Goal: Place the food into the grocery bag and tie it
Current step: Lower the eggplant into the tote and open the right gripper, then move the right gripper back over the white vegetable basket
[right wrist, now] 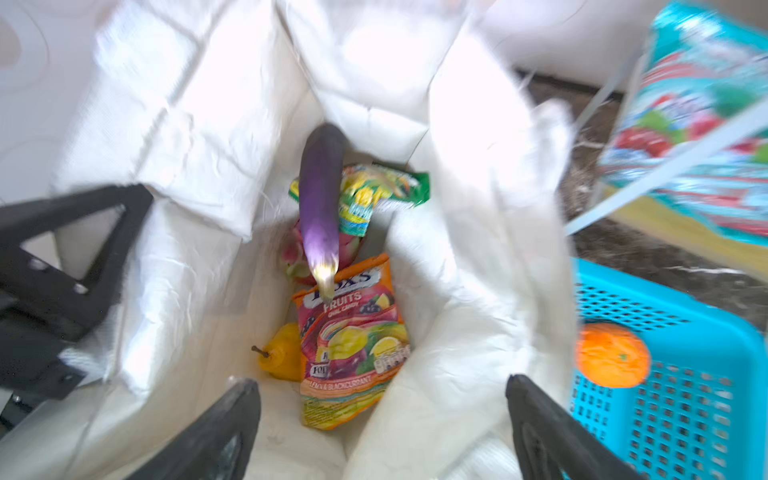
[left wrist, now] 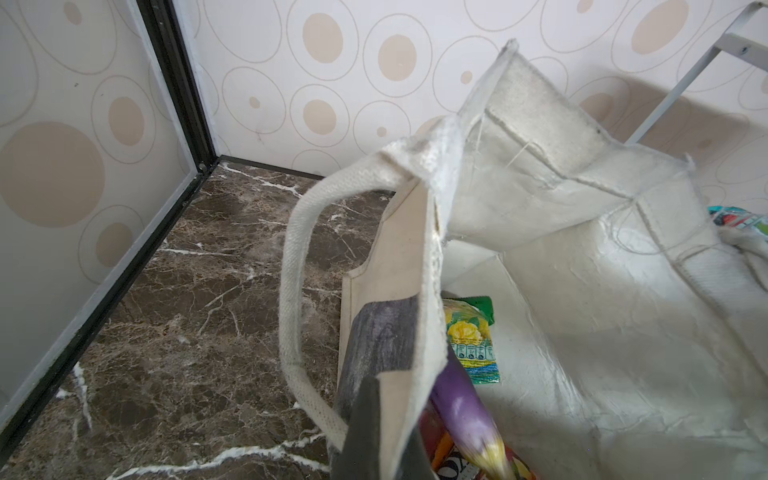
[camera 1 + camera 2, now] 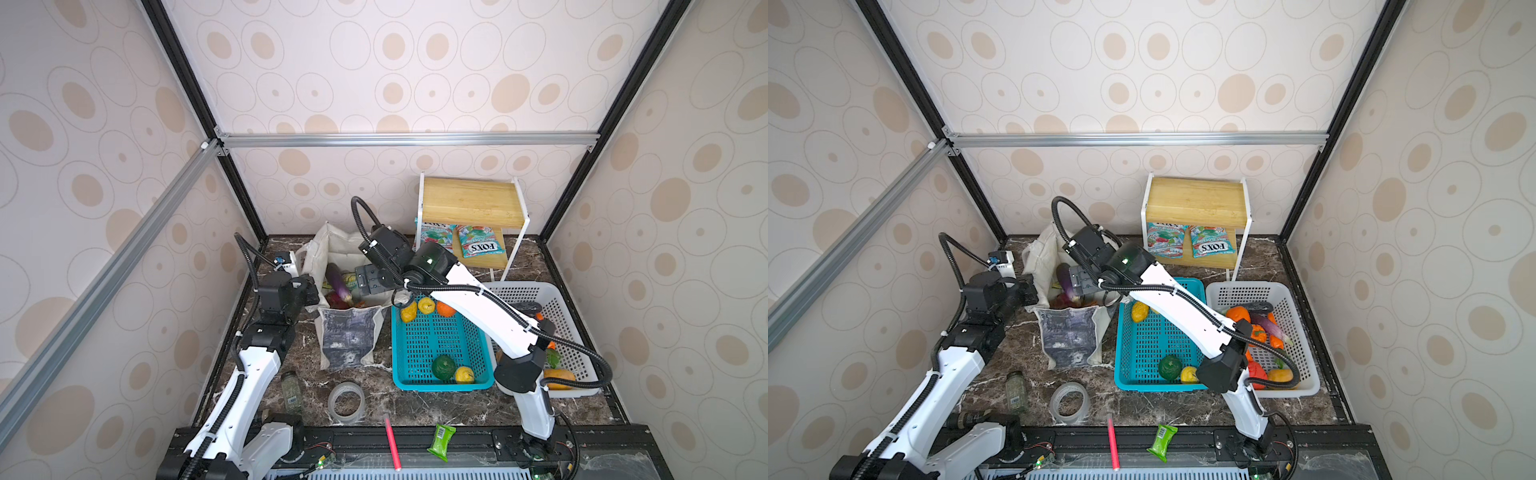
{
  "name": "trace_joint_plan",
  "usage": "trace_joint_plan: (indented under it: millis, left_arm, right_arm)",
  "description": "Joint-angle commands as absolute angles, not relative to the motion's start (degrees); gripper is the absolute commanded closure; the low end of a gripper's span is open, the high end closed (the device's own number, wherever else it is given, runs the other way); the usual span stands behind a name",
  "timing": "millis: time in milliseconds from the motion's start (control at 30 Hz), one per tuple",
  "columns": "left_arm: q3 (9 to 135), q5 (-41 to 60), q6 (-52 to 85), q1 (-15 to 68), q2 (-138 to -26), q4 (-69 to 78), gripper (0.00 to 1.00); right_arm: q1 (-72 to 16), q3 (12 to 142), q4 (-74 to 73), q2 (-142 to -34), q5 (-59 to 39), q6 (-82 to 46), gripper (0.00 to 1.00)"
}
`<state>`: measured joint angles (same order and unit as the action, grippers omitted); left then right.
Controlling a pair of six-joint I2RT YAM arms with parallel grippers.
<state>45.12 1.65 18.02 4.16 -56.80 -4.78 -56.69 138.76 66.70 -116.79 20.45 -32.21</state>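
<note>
While right end effector hung wide open over grocery bag | eggplant lay inside | left end effector pinched bag rim

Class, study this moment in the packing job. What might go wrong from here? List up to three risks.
1. The purple eggplant leans steeply in the grocery bag; the right gripper, jaws open just above, may knock it on lifting out.
2. The left gripper pinches only one soft wall; a slip could let the mouth sag.
3. Produce waits in the teal basket and white basket; a tall pile may hinder tying.
</note>
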Motion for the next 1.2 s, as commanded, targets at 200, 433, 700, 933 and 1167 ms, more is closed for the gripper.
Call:
trace_joint_plan:
  millis: [200, 433, 700, 933, 1167]
  left_arm:
    - [45.11, 2.54, 17.85, 3.96, -55.90, -3.48, 1.00]
    - [45.16, 2.32, 17.82, 3.97, -55.73, -3.52, 1.00]
    - [45.04, 2.04, 17.67, 3.98, -55.37, -3.51, 1.00]
    - [45.17, 2.03, 17.68, 3.98, -55.88, -3.65, 1.00]
    - [45.09, 1.60, 17.58, 3.96, -55.72, -3.60, 1.00]
  right_arm:
    - [-57.83, 126.69, 72.49, -102.97, 37.10, -42.55, 0.01]
    - [-51.20, 101.69, 60.92, -84.20, 31.64, -42.12, 0.00]
    - [-46.75, 74.26, 42.54, -62.63, 28.65, -39.28, 0.00]
    - [-37.79, 77.33, 62.49, -64.62, 31.02, -46.56, 0.00]
    - [-25.74, 67.74, 65.41, -62.13, 20.92, -48.38, 0.00]
